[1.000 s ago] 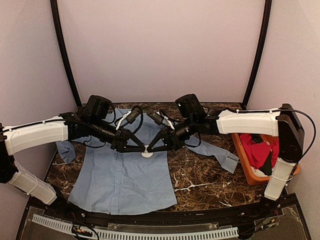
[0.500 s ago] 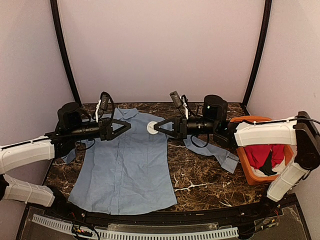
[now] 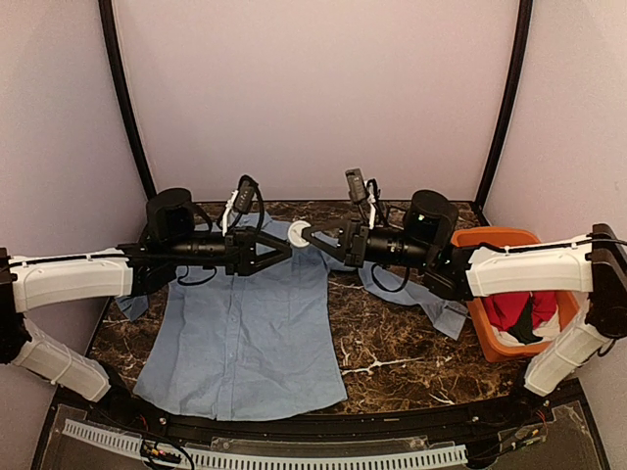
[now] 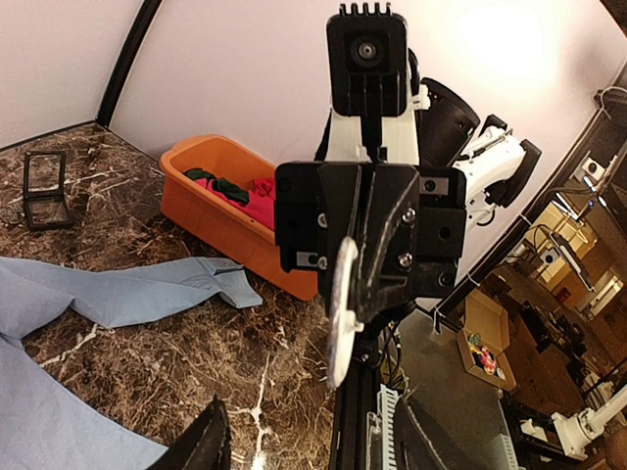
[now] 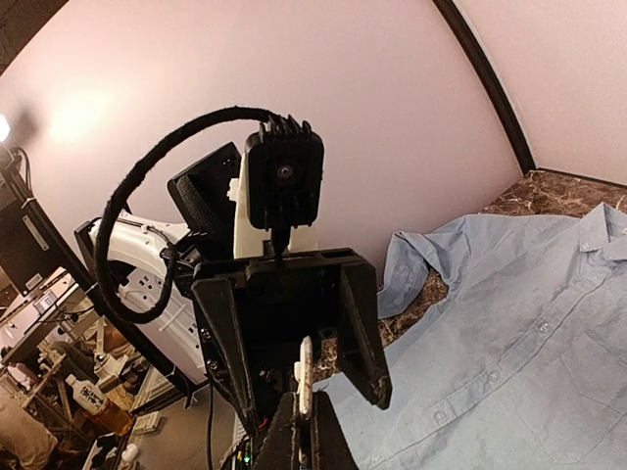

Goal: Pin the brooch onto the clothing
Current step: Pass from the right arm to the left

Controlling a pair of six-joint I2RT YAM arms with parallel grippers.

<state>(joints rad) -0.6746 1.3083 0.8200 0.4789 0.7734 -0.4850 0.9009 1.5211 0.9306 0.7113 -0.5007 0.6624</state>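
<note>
So the white round brooch (image 3: 299, 235) is held up off the table, pinched edge-on in the right gripper (image 3: 307, 238), whose jaws are clamped tight on it. The left gripper (image 3: 283, 253) faces it just beside, jaws spread, gripping nothing. Underneath, the light blue shirt (image 3: 245, 333) lies flat on the marble table (image 3: 392, 343) (orange bin (image 3: 490, 348) off right).

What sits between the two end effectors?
Only the white brooch, pinched in the right end effector. The left end effector faces it, open. Clearest in the top view.
</note>
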